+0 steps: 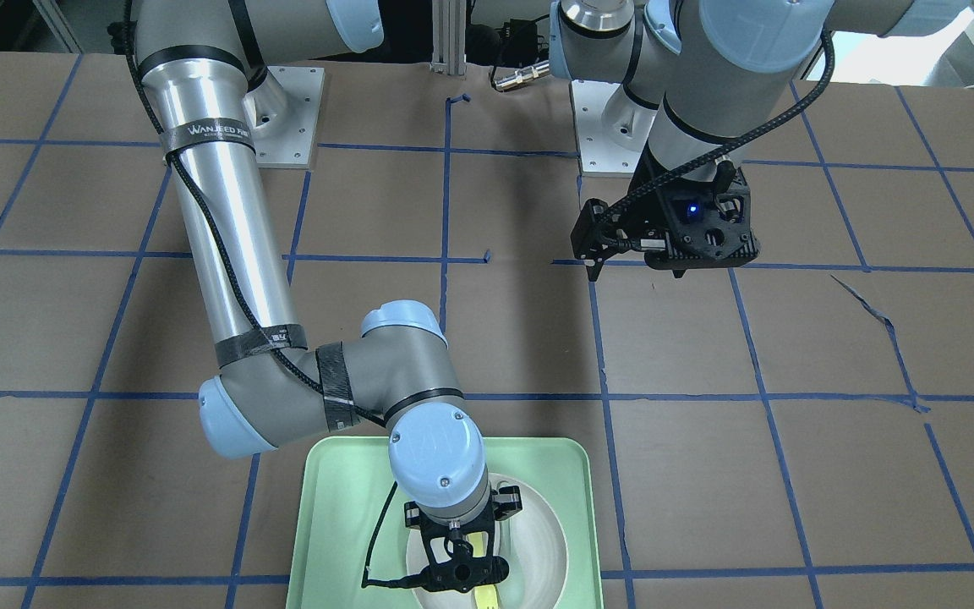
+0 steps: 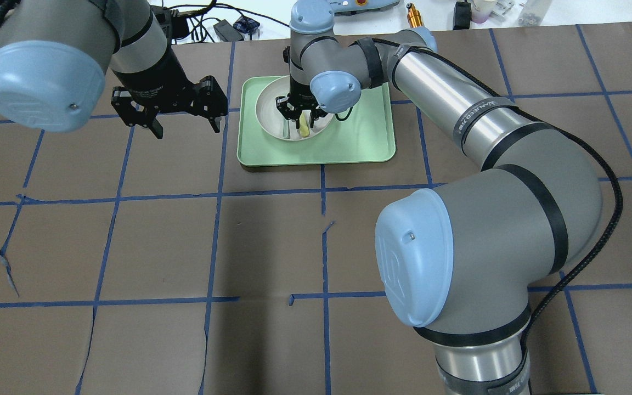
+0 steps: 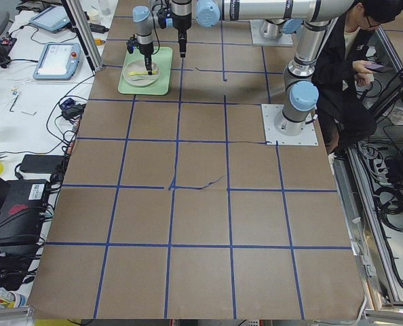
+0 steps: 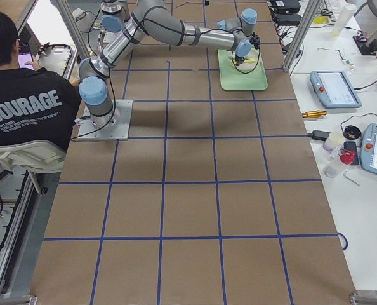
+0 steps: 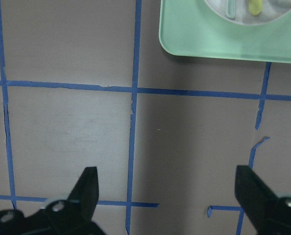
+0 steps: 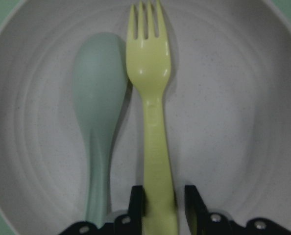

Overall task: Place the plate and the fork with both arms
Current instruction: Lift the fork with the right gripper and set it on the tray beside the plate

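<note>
The worktop (image 2: 129, 247) is wearing its brown cover with a blue tape grid, and the green tray (image 2: 360, 142) is sitting at its far edge from the robot. Everything else is hanging off that tray: the plate (image 2: 272, 118) is lying inside it, toward the left arm's side, and the fork (image 6: 153, 122) is lying in the plate right beside a spoon (image 6: 99, 112), apart or touching I can't tell.

The right hand (image 6: 162, 205) is reaching down into the plate, its fingers nearly closed and flanking the fork's handle end; looks like they're still closing on it, so I'm reading this as the fork pickup. The left hand (image 5: 167, 196) is hovering wide open and empty over bare worktop just beside the tray.

Next move probably needs a straight lift so the fork isn't dragging the spoon along, while the left goes for the plate.

Only readable writing: "WANJEED" on a strap (image 1: 208, 131) round the right arm, and "COURAGE" on the operator's shirt (image 4: 23, 105).
</note>
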